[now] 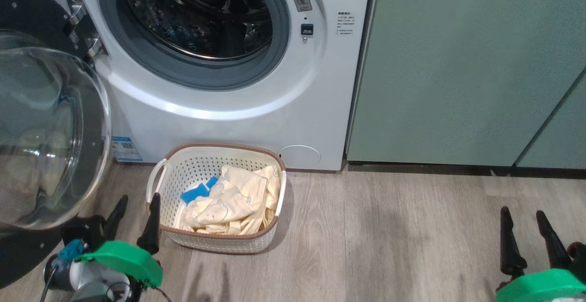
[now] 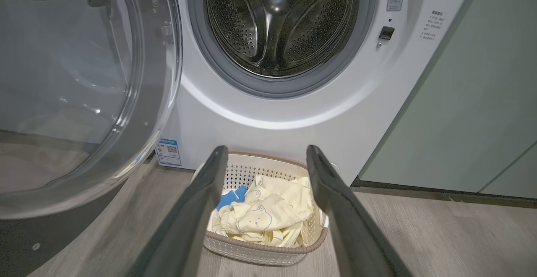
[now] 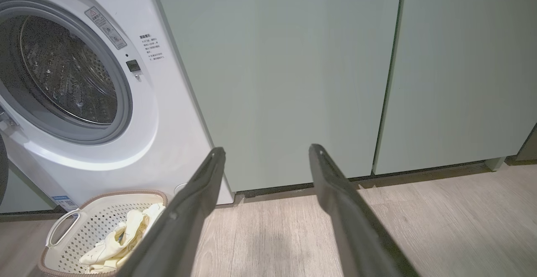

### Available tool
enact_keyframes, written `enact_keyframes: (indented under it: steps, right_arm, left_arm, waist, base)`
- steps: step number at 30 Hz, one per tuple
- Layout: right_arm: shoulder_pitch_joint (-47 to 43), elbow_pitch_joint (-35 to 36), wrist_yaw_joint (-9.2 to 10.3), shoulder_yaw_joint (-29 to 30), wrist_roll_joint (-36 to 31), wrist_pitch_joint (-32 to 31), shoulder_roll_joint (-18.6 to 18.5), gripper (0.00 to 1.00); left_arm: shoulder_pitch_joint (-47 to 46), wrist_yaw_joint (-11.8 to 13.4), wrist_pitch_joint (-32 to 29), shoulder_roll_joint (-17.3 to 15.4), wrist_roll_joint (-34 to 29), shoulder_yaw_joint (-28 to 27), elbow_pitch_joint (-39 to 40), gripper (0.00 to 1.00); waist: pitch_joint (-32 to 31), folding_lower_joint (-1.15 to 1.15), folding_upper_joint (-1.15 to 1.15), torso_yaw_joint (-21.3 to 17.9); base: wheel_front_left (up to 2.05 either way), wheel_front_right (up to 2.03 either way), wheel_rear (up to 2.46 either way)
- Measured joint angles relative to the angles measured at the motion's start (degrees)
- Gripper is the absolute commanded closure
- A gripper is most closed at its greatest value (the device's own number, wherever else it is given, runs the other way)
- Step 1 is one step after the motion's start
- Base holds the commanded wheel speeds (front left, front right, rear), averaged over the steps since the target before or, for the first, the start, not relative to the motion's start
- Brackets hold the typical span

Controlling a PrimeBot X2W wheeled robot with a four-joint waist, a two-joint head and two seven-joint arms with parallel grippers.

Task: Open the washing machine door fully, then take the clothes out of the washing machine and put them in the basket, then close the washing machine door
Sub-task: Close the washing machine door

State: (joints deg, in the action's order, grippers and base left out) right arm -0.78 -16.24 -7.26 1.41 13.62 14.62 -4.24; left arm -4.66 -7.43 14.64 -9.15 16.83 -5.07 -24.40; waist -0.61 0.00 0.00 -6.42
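Small cream perforated basket (image 1: 219, 243) with a brown rim and white side handles, standing on the floor just in front of the washing machine (image 1: 229, 123), below its round opening. Inside the basket, the clothes (image 1: 233, 201): a crumpled heap of pale yellow garments with faint bear prints, a bright blue patch (image 1: 197, 193) at the heap's left edge. Above, the steel drum (image 1: 197, 23), ringed by a grey rubber gasket (image 1: 192, 75), perforated walls in plain sight. The washing machine door (image 1: 41, 132) swung wide open to the left, clear glass bowl bulging outward inside a glossy black rim. Pale grey wood-look floor (image 1: 389, 229) throughout; flat green cabinets (image 1: 458, 64) filling the wall to the right of the machine. Small blue label sticker (image 1: 124, 148) and round service flap (image 1: 300, 156) low on the white front. Left gripper (image 1: 139, 197) low between the open door and the basket's left side, dark fingers spread apart and holding nothing, one fingertip right at the basket's rim, contact impossible to judge. Right gripper (image 1: 523, 211) well apart over bare floor at the right, fingers likewise spread and holding nothing.
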Motion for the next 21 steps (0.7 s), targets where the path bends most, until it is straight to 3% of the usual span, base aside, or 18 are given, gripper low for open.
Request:
enact_keyframes:
  steps: [8,21]
  right_arm:
    - [-0.11,0.0,0.0,0.38,0.0,0.0,0.05,0.0]
    - [-0.24,0.09,0.0,0.0,0.12,-0.01,0.67,0.0]
  left_arm:
    - [0.01,0.04,0.0,0.2,-0.78,-0.45,0.91,0.0]
    - [-0.04,0.03,0.0,1.03,-1.13,-1.33,1.12,0.0]
  waist:
    - [-0.38,0.0,0.0,1.96]
    - [-0.71,0.0,0.0,9.28]
  base:
    - [0.0,0.0,0.0]
    - [0.0,0.0,0.0]
